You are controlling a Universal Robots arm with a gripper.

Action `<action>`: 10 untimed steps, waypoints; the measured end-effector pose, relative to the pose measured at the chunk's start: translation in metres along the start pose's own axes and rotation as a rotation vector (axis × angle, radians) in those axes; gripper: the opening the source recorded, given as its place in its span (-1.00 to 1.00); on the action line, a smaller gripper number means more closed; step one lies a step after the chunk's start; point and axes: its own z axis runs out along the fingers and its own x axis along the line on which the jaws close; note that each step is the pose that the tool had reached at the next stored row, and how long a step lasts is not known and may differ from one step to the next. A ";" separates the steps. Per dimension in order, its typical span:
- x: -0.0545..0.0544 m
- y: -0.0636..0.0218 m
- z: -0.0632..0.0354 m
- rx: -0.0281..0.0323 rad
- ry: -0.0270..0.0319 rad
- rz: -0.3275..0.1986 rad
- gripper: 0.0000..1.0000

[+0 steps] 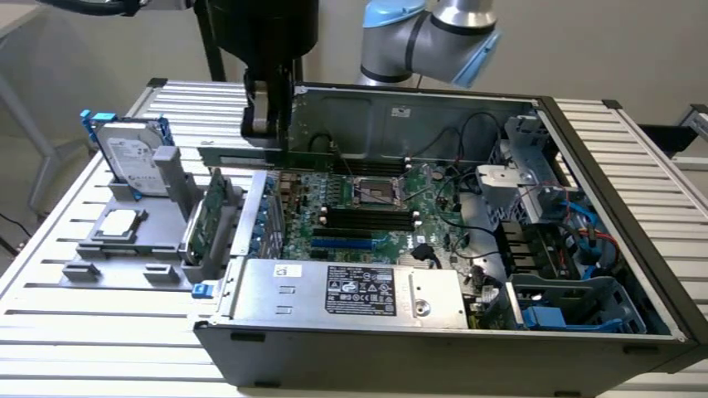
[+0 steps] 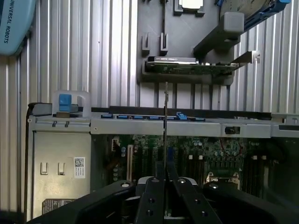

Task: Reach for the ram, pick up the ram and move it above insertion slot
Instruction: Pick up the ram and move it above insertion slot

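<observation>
Wall: plain pale beige wall [image 1: 619, 50] behind the work area, from 12 to 2 o'clock in the exterior view, no marks on it.
Table: ribbed, light-coloured slatted table top [image 1: 66, 332] running across the exterior view; its grooves run side to side at 7 o'clock and show again at 3 o'clock beside the open computer case [image 1: 443, 348].
Table in wrist view: the same ribbed metal surface [image 2: 93, 56], grooves running lengthwise.
Frame: a pale slanted leg or strut [image 1: 28, 124] beyond the table edge at 9 o'clock.
Floor: dim, brownish patch [image 1: 16, 207] at 9 o'clock, below the table edge.
Light: even, soft and diffuse; no hard shadows.
</observation>
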 end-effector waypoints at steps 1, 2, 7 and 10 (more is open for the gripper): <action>0.000 -0.0045 0.0002 0.0000 0.0000 0.000 -0.74; 0.000 -0.0089 0.0004 -0.0001 0.0000 0.000 -0.74; -0.004 -0.0321 0.0025 0.0000 0.0001 0.000 -0.74; -0.009 -0.0455 0.0037 0.0000 0.0004 0.000 -0.74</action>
